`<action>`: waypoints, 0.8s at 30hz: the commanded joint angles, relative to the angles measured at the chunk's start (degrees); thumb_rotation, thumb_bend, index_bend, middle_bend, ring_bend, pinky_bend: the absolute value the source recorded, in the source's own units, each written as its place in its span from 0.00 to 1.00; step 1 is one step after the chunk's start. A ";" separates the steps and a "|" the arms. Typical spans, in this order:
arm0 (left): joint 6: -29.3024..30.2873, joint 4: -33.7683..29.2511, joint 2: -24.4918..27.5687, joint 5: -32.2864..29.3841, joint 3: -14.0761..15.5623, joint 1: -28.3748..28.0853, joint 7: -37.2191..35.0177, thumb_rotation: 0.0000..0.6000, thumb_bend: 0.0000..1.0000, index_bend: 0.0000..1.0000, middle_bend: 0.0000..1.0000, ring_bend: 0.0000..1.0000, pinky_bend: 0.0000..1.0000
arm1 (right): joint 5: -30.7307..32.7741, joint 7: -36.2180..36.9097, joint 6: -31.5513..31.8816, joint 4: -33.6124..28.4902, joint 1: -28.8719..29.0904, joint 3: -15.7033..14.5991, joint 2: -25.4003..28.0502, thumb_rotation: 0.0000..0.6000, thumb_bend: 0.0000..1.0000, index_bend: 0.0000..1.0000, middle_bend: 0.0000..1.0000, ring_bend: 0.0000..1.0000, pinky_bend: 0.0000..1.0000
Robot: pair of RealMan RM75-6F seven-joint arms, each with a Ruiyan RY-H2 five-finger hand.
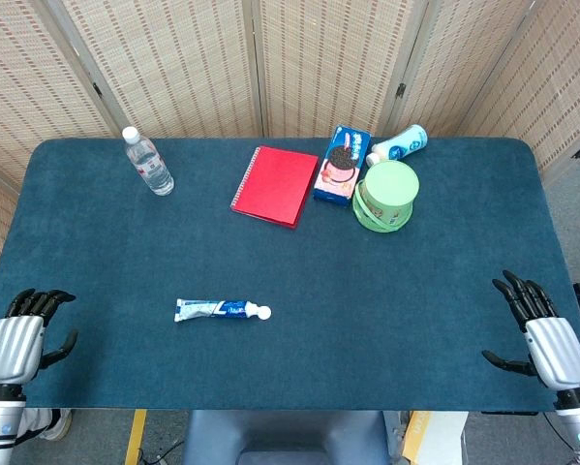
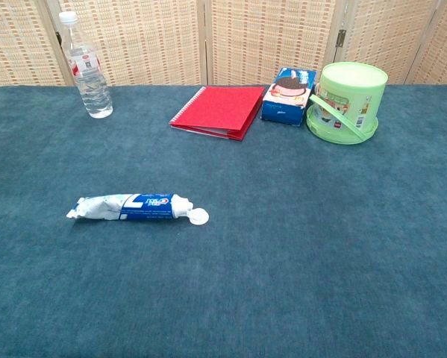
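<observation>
Blue felt table [image 1: 270,378] before woven screens, both hands idle at its near edge.
The left hand [image 1: 18,339] and right hand [image 1: 546,339] hold nothing, fingers spread apart. The toothpaste tube [image 1: 222,310] lies flat nearest the left hand, well apart from the red notebook [image 1: 275,185].

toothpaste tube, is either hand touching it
No: the toothpaste tube lies alone on the table, with the left hand and right hand open at the near corners, well apart from it.
</observation>
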 commanded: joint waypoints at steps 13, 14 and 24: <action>-3.02 0.54 -0.32 3.58 -0.60 -3.74 -0.89 1.00 0.40 0.30 0.31 0.26 0.17 | -0.08 0.15 2.95 -0.39 -1.43 0.08 0.80 1.00 0.00 0.00 0.00 0.00 0.00; -3.79 0.39 -0.33 3.87 -0.69 -4.40 -1.13 1.00 0.40 0.29 0.31 0.26 0.17 | -0.10 0.19 3.06 -0.38 -1.48 0.09 0.83 1.00 0.00 0.00 0.00 0.00 0.00; -15.64 0.25 -4.60 3.91 -2.00 -13.64 2.76 1.00 0.39 0.28 0.31 0.25 0.17 | -0.49 -0.14 3.63 -0.84 -1.79 -0.08 1.26 1.00 0.00 0.00 0.00 0.00 0.00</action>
